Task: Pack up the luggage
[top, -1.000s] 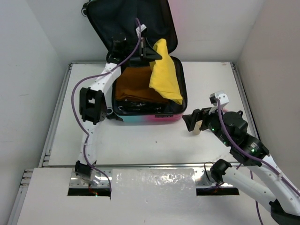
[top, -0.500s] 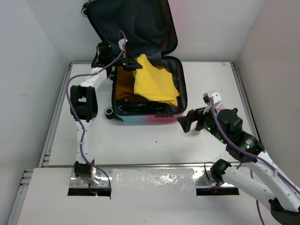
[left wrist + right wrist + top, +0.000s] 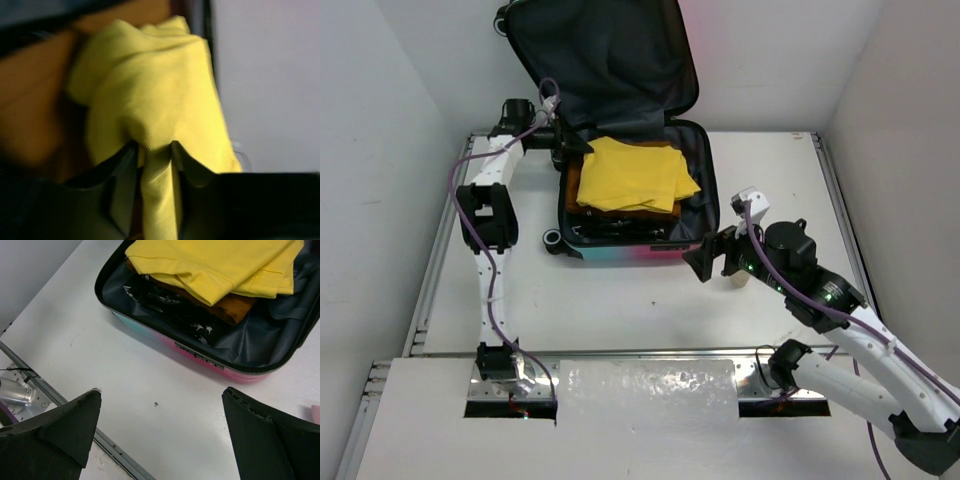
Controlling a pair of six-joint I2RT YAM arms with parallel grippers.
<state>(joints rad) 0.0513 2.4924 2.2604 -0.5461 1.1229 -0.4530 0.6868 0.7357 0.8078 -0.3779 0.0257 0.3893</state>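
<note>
Luggage (image 3: 630, 252) lies open at the 12 o'clock end of the tabletop (image 3: 620, 305), with its lid (image 3: 610, 60) upright against the back wall. A folded yellow garment (image 3: 635, 175) lies on top inside, over an orange one (image 3: 235, 307) and a dark patterned piece (image 3: 170, 305).

Left gripper (image 3: 154, 146) is at the shell's 10 o'clock corner. Its jaws are narrow, pinching a fold of the yellow garment (wrist view blurred, but the fold runs between the fingers).

Right gripper (image 3: 160, 392) hovers over bare tabletop off the luggage's 4 o'clock corner, spread wide and holding nothing.
</note>
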